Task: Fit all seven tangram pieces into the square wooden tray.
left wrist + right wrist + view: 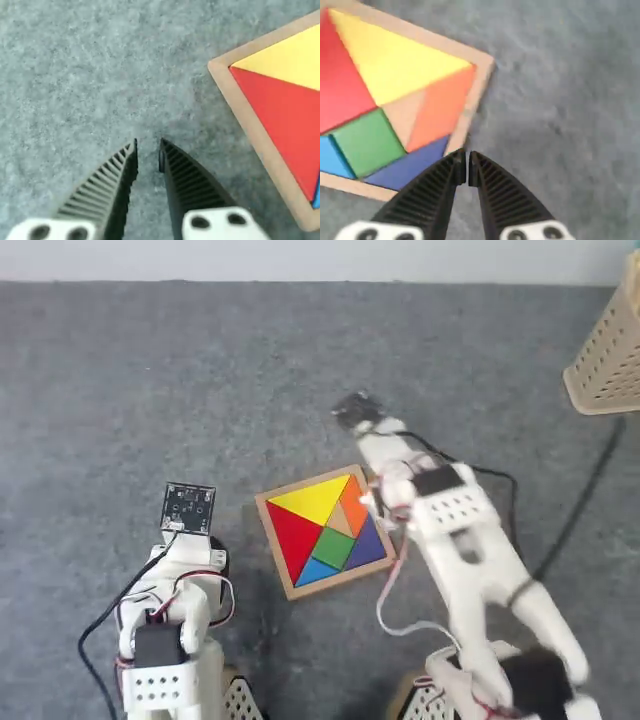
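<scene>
The square wooden tray [343, 575] lies flat and askew, holding all 7 tangram pieces [315, 500]. The right gripper [467, 154], clenched empty, hangs at its purple-piece rim; the left gripper [148, 145], slightly parted, empty, faces its yellow-red corner.

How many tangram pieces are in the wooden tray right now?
7, all seated in the square wooden tray: yellow triangle, red triangle, orange piece, tan triangle, green square, light blue triangle, dark blue triangle. None hidden.

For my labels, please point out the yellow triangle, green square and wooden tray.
yellow triangle [312, 502], high view, its middle.
green square [367, 142], right wrist view, its middle.
wooden tray [252, 125], left wrist view, its rim.
</scene>
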You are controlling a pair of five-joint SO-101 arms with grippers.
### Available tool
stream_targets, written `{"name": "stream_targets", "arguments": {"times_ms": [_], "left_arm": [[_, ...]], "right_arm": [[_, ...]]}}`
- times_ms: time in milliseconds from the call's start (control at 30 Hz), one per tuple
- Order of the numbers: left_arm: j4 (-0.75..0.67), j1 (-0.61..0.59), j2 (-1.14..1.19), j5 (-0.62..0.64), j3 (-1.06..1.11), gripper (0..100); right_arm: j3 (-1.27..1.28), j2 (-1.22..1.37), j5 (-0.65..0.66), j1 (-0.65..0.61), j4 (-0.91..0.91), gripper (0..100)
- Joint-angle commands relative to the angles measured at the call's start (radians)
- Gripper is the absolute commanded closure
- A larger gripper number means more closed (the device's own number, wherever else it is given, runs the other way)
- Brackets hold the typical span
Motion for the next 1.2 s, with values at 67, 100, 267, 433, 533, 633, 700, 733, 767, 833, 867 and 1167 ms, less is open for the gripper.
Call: {"name": "stream_targets", "arguments": {"times_ms": [67,100,267,433,533,633,700,733,767,833,867,1167], "left_arm": [[0.002,0.003,-0.023,0.009,-0.008,93],[0.002,0.003,-0.023,0.009,-0.008,93],[0.002,0.003,-0.023,0.009,-0.008,93],[0.002,0.003,-0.023,0.009,-0.008,93],[0.002,0.003,-0.023,0.009,-0.008,93],[0.002,0.003,-0.023,0.009,-0.008,93],[0.002,0.003,-0.023,0.009,-0.008,93],[0.002,0.003,-0.023,0.009,-0.008,93],[0.002,0.003,-0.023,0.009,-0.008,93],[0.002,0.003,-0.023,0.009,-0.008,93],[0.002,0.003,-0.023,0.009,-0.008,93],[0.002,0.003,-0.023,0.009,-0.008,93]], "right_arm": [[0.178,-0.257,-0.023,0.102,-0.036,99.2],[0.221,-0.295,-0.023,0.114,-0.036,99.2],[0.463,-0.487,-0.020,0.194,-0.035,98.9],[0.637,-0.665,0.025,0.277,-0.035,98.9],[0.700,-0.766,0.020,0.331,-0.008,98.9],[0.733,-0.871,0.020,0.389,0.061,98.9],[0.764,-0.940,0.020,0.415,0.076,98.9],[0.781,-0.974,0.020,0.421,0.079,98.9],[0.796,-1.009,0.020,0.421,0.085,98.9],[0.813,-1.079,0.020,0.421,0.120,98.9],[0.819,-1.115,0.020,0.421,0.137,98.9],[0.905,-1.431,0.020,0.423,0.278,98.9]]}}
